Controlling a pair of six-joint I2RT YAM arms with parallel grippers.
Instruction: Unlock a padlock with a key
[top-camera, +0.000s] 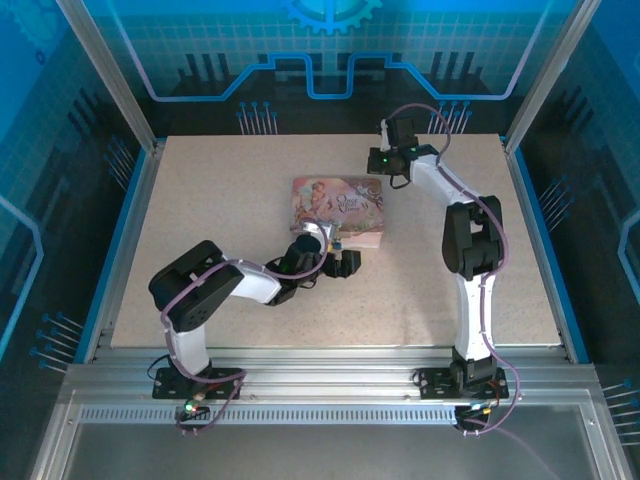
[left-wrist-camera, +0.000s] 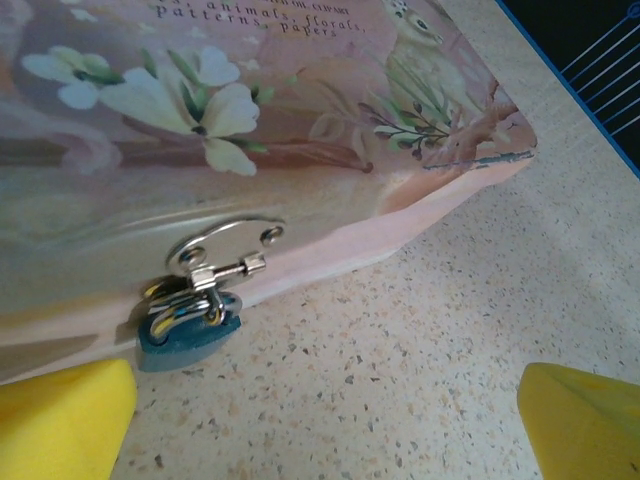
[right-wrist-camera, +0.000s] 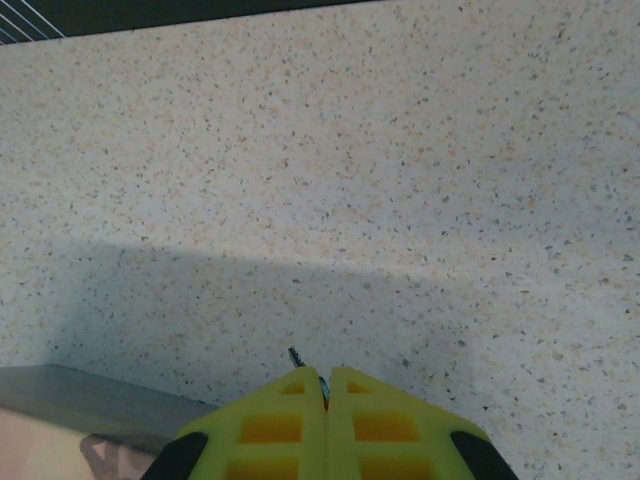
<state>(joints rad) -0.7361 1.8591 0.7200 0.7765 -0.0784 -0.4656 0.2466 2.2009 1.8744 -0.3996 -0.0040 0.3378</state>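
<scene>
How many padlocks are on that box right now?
1. The padlock hangs from the metal clasp on the pink box, on the side facing the open left pincer. Its far sides are hidden.

Robot lab cell, alu frame (top-camera: 330, 385), blue panels (top-camera: 200, 40)

In my right wrist view the key (right-wrist-camera: 294, 355) is nearly all buried between the right hand's (right-wrist-camera: 326, 378) pressed fingers; only a dark tip pokes out. In the left wrist view the padlock (left-wrist-camera: 190, 338) is partly behind the hasp (left-wrist-camera: 225, 245), and the left hand's (left-wrist-camera: 325, 430) fingers (left-wrist-camera: 60, 425) are clipped by the bottom edge. From above, padlock and key are too small for me to tell.
</scene>
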